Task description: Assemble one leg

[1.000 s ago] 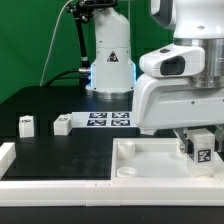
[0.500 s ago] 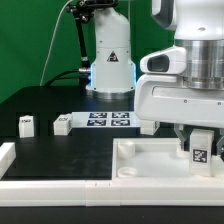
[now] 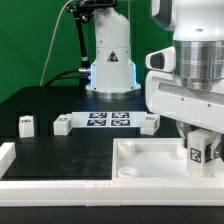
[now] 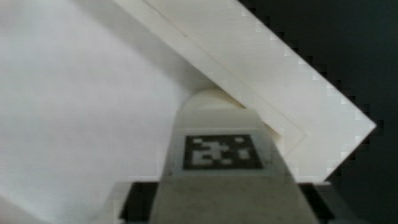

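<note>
My gripper (image 3: pixel 200 140) is shut on a small white leg (image 3: pixel 197 152) with a black-and-white tag. It holds the leg over the large white tray-like panel (image 3: pixel 150 165), near the panel's corner at the exterior view's right. In the wrist view the leg (image 4: pixel 222 145) sits between the dark fingers (image 4: pixel 146 200), its rounded tip against the panel's raised rim (image 4: pixel 267 70) close to the corner. Three more legs lie on the black table: one (image 3: pixel 27 124), one (image 3: pixel 62 124) and one (image 3: pixel 149 123).
The marker board (image 3: pixel 108 119) lies at the back between the loose legs. A white rail (image 3: pixel 20 165) runs along the front at the exterior view's left. The robot's base (image 3: pixel 110 60) stands behind, before a green backdrop.
The gripper has turned about its axis over the panel's corner, so the held leg's tag now faces a different way. The leg is still at the same height. A leg behind the arm has come into view.
</note>
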Motion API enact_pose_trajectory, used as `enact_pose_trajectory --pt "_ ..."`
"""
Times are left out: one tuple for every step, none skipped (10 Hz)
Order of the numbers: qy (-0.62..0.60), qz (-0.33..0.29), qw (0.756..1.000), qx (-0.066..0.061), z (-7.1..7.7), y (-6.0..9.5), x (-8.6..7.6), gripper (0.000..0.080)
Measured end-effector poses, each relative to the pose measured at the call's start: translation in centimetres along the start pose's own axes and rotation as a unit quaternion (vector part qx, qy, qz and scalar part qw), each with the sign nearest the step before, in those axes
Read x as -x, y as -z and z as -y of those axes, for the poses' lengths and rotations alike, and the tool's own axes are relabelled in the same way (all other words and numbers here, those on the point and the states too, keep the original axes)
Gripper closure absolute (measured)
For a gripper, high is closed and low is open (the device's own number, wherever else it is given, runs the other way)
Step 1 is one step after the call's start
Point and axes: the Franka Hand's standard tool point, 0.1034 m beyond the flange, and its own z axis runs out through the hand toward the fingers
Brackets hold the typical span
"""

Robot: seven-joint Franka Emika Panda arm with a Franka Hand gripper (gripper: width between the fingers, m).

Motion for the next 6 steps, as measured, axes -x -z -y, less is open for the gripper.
enact_pose_trajectory --pt "-0.028 0.000 1.000 0.000 0.00 0.00 -0.01 0.0509" --pt "-0.007 0.000 1.000 0.000 -0.01 0.00 -0.02 0.0509" --pt "0.006 0.000 1.000 0.000 0.00 -0.01 0.01 0.0509" --pt "0.007 0.000 1.000 0.000 0.02 -0.02 0.05 0.0327" --pt "0.014 0.000 1.000 0.000 0.05 -0.02 0.13 0.0212" --pt "0.070 0.000 0.998 0.000 0.10 -0.03 0.26 0.0212"
